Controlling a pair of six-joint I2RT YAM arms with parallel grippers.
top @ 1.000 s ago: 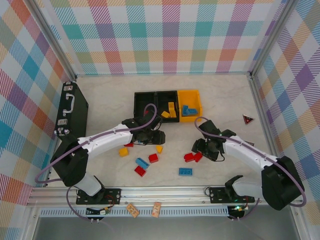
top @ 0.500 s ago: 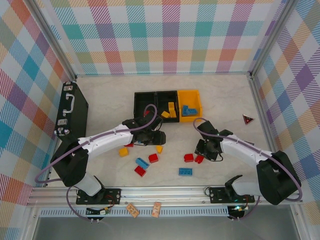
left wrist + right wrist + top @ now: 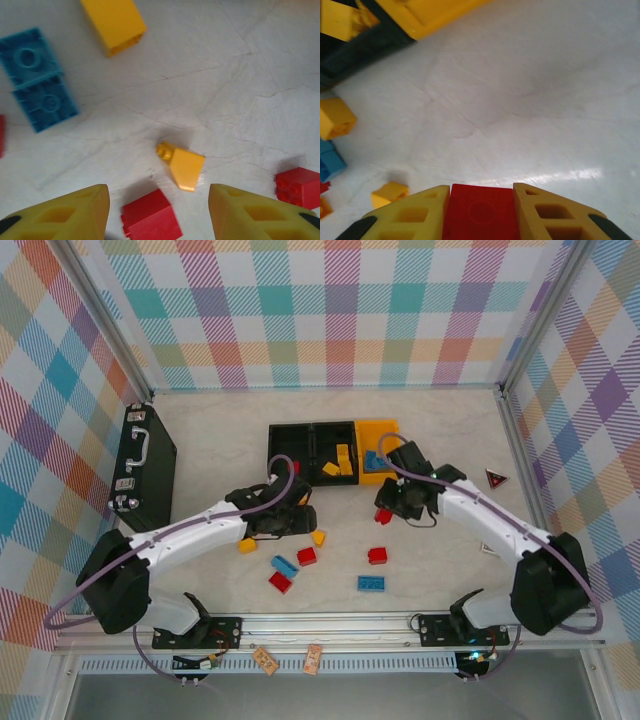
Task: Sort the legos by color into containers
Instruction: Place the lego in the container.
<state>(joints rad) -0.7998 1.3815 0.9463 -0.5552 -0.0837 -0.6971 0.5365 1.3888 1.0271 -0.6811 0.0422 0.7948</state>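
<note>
My right gripper [image 3: 384, 508] [image 3: 481, 202] is shut on a red lego [image 3: 481, 212] and hangs over the table just in front of the containers [image 3: 310, 430]. In that row, the middle black bin holds yellow legos [image 3: 341, 460] and the orange-yellow bin [image 3: 393, 430] holds blue ones [image 3: 373, 460]. My left gripper [image 3: 298, 523] [image 3: 157, 202] stands open above the table. A yellow slope lego [image 3: 182, 165] lies just ahead of its jaws and a red lego [image 3: 150, 220] lies between its fingers, untouched. Loose legos lie in front: yellow [image 3: 247, 543], blue [image 3: 284, 566], red [image 3: 378, 555], blue [image 3: 371, 583].
A black briefcase [image 3: 140, 465] lies at the left edge. A small red-and-black triangle [image 3: 497, 478] sits at the right. Metal frame rails and checkered walls close in the table. Bare table lies between the bins and the back wall.
The right gripper has shut on a red lego and carried it away from the near pile toward the bins. The left gripper has drifted slightly left and opened a little.
</note>
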